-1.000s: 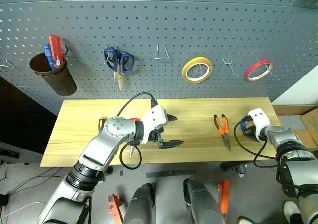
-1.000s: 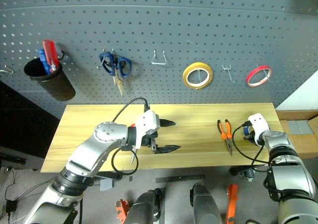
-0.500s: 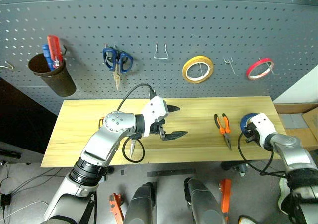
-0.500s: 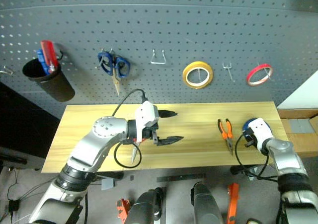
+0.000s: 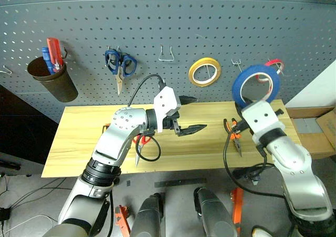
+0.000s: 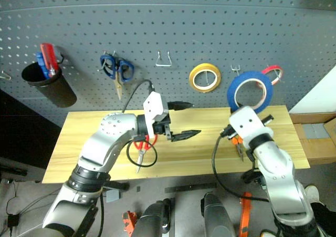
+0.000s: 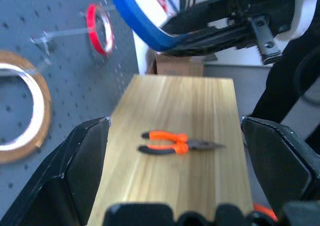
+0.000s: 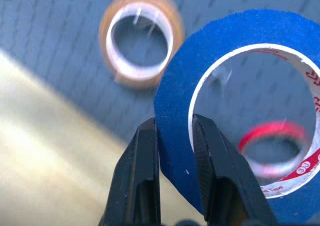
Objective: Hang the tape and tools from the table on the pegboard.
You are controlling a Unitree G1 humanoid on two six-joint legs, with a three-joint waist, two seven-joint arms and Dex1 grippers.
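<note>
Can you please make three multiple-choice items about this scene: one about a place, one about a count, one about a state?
1. Where are the pliers?
A. on the table
B. on a pegboard hook
C. in the cup

2. How many tape rolls hang on the pegboard?
A. none
B. two
C. four

3. What does the right gripper do?
A. stands open
B. pinches the blue tape
C. holds scissors

Answers:
1. A, they lie flat on the wood.
2. B, the yellow roll and red roll hang.
3. B, its fingers clamp the blue rim.
</note>
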